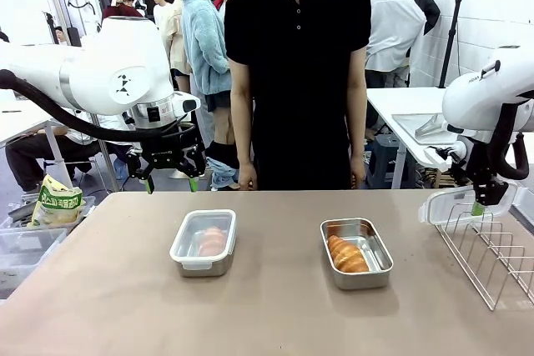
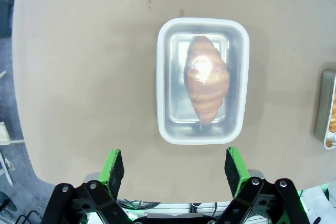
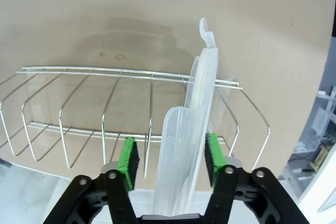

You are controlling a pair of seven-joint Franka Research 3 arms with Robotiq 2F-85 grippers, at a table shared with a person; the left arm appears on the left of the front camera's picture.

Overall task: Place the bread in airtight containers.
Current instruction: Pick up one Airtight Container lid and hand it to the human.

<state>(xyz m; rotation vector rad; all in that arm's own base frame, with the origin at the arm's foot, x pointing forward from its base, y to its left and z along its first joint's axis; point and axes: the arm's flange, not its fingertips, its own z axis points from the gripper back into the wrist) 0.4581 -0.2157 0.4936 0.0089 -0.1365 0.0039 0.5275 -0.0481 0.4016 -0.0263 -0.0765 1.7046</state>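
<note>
My left arm comes in over the far left edge of the bench, wrist turned down, its tool [image 1: 172, 179] hanging above the surface with the fingers [image 2: 113, 166] spread wide and nothing between them. My right arm reaches down at the far right corner, its tool [image 3: 168, 158] pointing down, pads [image 3: 128, 161] parted around a lid [image 3: 191, 129].

Hardly any readable print

A yellow-green bag [image 1: 57, 203] at the table's left edge in the front view carries dark printed characters, too small and blurred to read. The left arm's [image 1: 100, 72] white housing bears a small dark logo mark, without letters. Nothing else carries readable text or numbers
</note>
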